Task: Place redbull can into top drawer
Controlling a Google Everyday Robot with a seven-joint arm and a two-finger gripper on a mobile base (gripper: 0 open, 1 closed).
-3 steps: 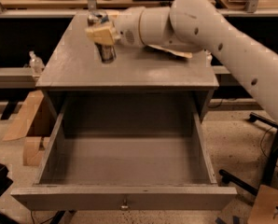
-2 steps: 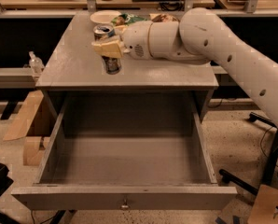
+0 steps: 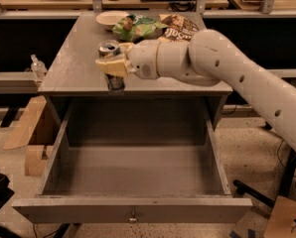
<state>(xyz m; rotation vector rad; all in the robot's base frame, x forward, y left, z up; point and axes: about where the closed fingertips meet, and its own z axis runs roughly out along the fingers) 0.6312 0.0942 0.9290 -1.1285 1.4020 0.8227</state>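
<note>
The redbull can [image 3: 110, 50] is upright with its silver top showing, held above the front edge of the grey table [image 3: 73, 68]. My gripper [image 3: 113, 65] is shut on the can, its cream fingers [image 3: 110, 66] wrapped around the can's middle. The white arm reaches in from the right. The top drawer [image 3: 133, 209] is pulled fully open below and in front of the can; its inside is bare, and a small metal knob [image 3: 133, 216] shows on its front.
At the table's back stand a white bowl [image 3: 111, 19], a green snack bag [image 3: 138, 28] and a brown snack bag [image 3: 180, 26]. A clear bottle [image 3: 37, 66] stands on a shelf at left. Cardboard [image 3: 31, 133] lies on the floor at left.
My gripper has carried the can from the back left of the tabletop toward the table's front edge, nearer the open drawer.
</note>
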